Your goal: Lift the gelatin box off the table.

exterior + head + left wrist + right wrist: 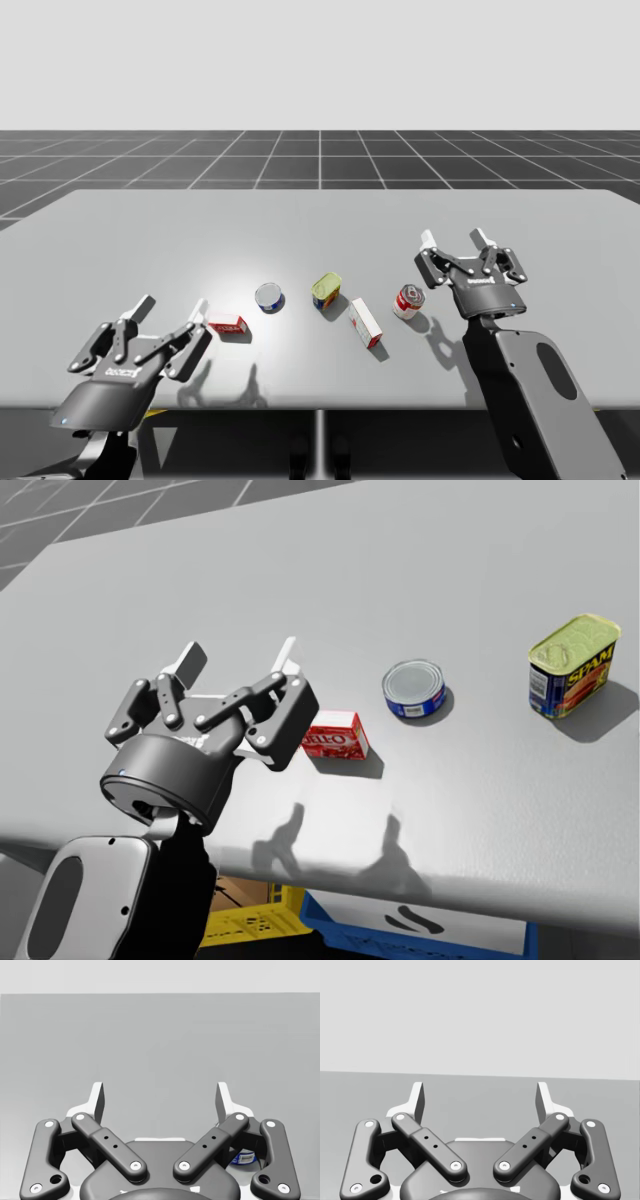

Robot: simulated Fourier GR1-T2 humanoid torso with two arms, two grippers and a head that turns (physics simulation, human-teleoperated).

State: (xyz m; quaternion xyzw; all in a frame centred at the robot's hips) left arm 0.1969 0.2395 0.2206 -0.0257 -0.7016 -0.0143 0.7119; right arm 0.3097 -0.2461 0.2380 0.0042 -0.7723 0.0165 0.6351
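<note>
**Clerk:** Entry one, the task's own thing?

**Robot:** Gelatin box point(228, 325) point(335, 735): small, red, lying flat on the grey table point(150, 240). It sits near the front edge, left of centre, and is not lifted.

**Clerk:** Nearest tool?

**Robot:** My left gripper point(172, 306) point(240, 660) point(160, 1097), just beside the box on its left. The fingers are spread wide with nothing between them, and the box lies outside them. In the head view one finger's linkage overlaps the box's left end. I cannot tell whether they touch.

**Clerk:** Next outward?

**Robot:**
- Flat blue round can point(268, 297) point(414, 688): upright, near the box on its right and a little further back.
- Oblong blue-and-yellow tin point(326, 291) point(570, 665): further right.
- White-and-red box point(366, 322): lying flat, just right of the tin and nearer the front edge.
- Red-and-white round can point(407, 301): beside that box.

**Clerk:** The other tool?

**Robot:** My right gripper point(455, 240) point(480, 1097): at the right, near the red-and-white can. Its fingers are spread and it is empty.

**Clerk:** Below the table?

**Robot:** Yellow crate point(245, 920) and blue bin point(420, 935).
</note>
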